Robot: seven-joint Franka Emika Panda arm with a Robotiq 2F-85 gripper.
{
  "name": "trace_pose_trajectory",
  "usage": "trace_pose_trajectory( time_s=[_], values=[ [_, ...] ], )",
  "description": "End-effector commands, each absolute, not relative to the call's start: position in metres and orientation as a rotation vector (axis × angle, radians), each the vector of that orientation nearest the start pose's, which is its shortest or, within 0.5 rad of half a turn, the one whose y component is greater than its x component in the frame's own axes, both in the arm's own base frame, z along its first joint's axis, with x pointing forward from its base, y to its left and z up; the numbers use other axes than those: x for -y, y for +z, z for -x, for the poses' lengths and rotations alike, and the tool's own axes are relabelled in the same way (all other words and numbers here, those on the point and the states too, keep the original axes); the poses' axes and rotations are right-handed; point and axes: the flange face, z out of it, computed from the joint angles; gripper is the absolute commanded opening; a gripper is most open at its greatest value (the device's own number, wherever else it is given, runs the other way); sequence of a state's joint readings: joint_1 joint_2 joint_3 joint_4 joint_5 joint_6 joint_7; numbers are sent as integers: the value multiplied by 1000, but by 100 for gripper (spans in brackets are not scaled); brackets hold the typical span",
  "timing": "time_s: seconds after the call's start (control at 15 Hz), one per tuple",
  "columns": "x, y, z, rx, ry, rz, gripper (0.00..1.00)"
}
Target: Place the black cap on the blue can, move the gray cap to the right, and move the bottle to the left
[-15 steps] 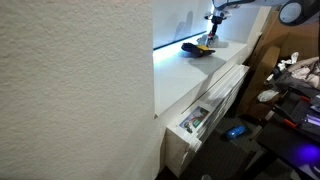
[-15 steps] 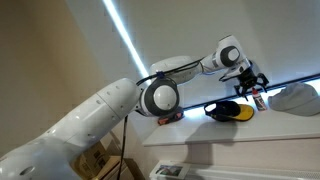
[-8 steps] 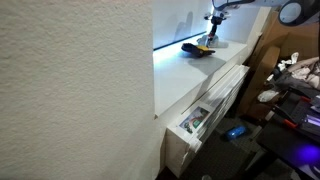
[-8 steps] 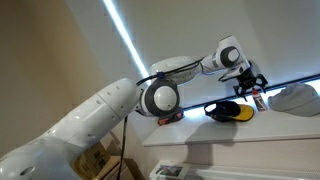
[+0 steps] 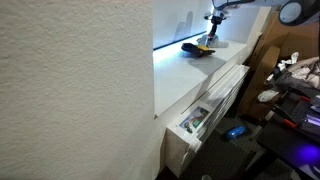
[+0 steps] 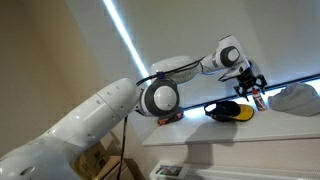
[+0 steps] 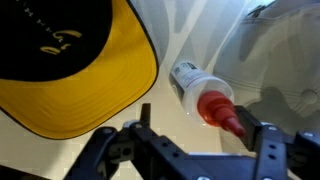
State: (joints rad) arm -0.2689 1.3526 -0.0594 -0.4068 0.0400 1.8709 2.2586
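The black cap point(image 7: 50, 35) lies at the upper left of the wrist view, with a yellow underside to its brim; it also shows in both exterior views point(image 6: 228, 110) point(image 5: 197, 47). The bottle point(image 7: 192, 80) is small and pale with a red nozzle top, which sits between my jaws. My gripper point(image 7: 197, 122) is open, one finger on each side of the red top, closer on the right. In an exterior view the gripper point(image 6: 248, 84) hangs over the bottle point(image 6: 259, 98). The gray cap point(image 7: 285, 50) point(image 6: 297, 98) lies just beyond. The blue can is not visible.
Everything rests on a white ledge point(image 6: 190, 130) against a wall with a bright light strip. Below the ledge a white radiator point(image 5: 205, 115) stands. Dark equipment and clutter point(image 5: 295, 90) stand beside the unit.
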Motion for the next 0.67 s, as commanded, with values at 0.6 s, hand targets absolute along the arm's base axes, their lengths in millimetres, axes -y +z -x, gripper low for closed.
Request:
trace_pose_trajectory(
  time_s=[0.6],
  values=[
    [257,263,-788,-2819,-250,929,16]
  ],
)
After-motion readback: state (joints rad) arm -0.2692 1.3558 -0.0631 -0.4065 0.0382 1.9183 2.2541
